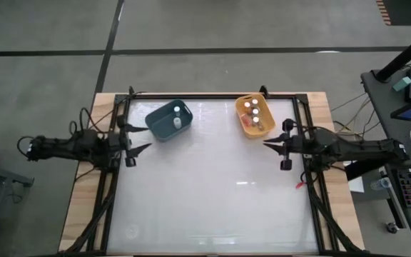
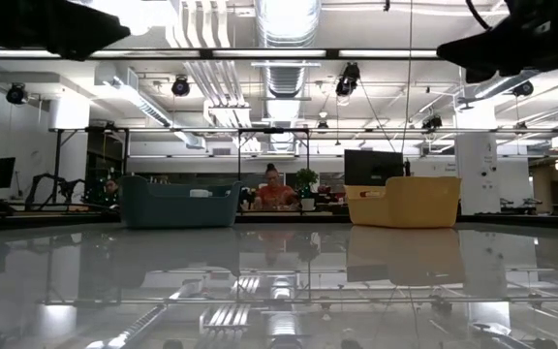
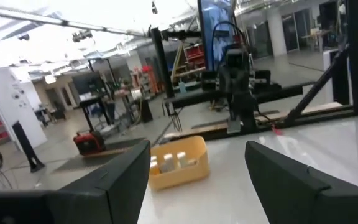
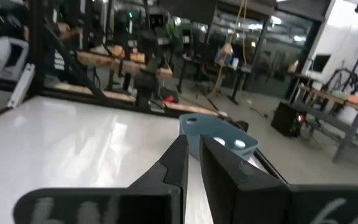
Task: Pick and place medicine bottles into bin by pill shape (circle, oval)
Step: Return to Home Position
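A teal bin [image 1: 164, 121] stands at the table's far left with two white-topped medicine bottles [image 1: 177, 117] upright inside. A yellow bin [image 1: 263, 121] stands at the far right with several bottles [image 1: 251, 112] in it, one orange-tinted. My left gripper [image 1: 139, 138] is open and empty, hovering just left of the teal bin; its wrist view [image 3: 197, 148] looks across at the yellow bin [image 3: 188, 163]. My right gripper [image 1: 269, 144] is shut and empty, just near-right of the yellow bin; its wrist view [image 4: 194, 142] faces the teal bin [image 4: 216, 138].
A small red scrap [image 1: 300, 185] lies at the table's right edge. A black frame rail [image 1: 212, 96] runs around the tabletop. In the low view both bins [image 2: 177, 204] [image 2: 405, 202] stand at the far edge, and a person [image 2: 274, 191] sits in the room beyond.
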